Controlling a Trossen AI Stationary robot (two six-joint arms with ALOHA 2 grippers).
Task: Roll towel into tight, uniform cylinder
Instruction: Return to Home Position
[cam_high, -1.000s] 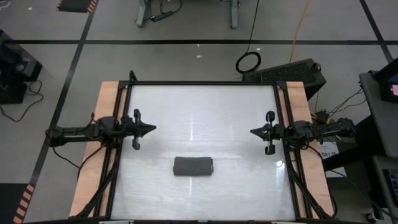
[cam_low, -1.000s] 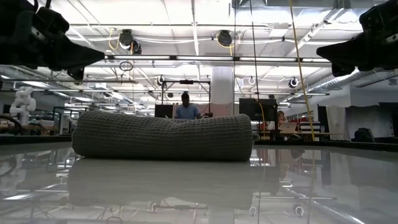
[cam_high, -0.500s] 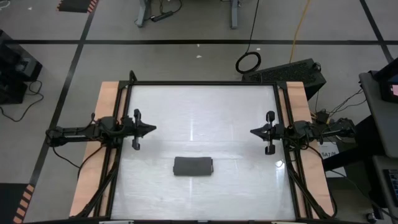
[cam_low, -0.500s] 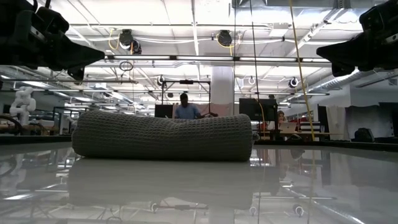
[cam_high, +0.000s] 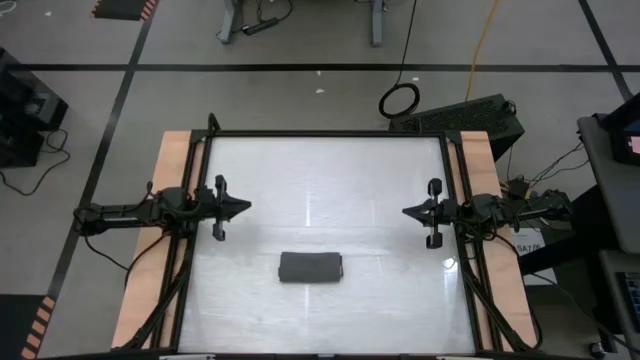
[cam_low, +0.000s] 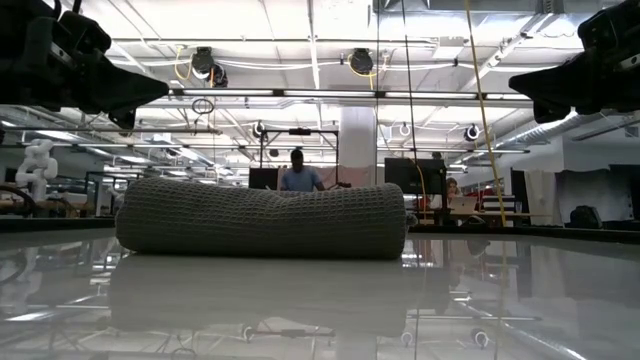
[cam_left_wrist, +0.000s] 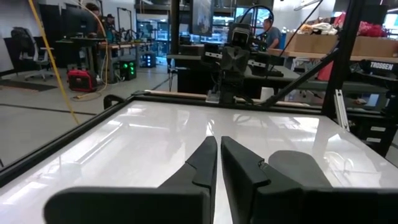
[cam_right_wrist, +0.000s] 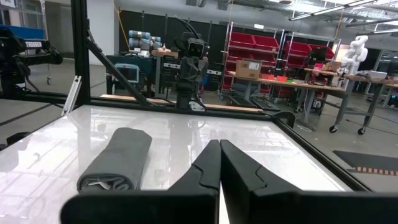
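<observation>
Bright ceiling lights (cam_low: 313, 50) glare off the glossy table (cam_high: 330, 170); far room seems soft.

The towel (cam_high: 310, 266), low in the centre of the high view, is dark charcoal grey with a fine waffle weave. The desk (cam_high: 330, 170) is glossy white, framed in black, with pale wood strips (cam_high: 172, 160) along its sides. The left hand (cam_high: 243, 208) and right hand (cam_high: 408, 211) are black. The floor (cam_high: 300, 100) is grey with black lines.

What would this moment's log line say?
towel: rolled, lying free on table | left gripper: shut, apart, left side | right gripper: shut, apart, right side
</observation>
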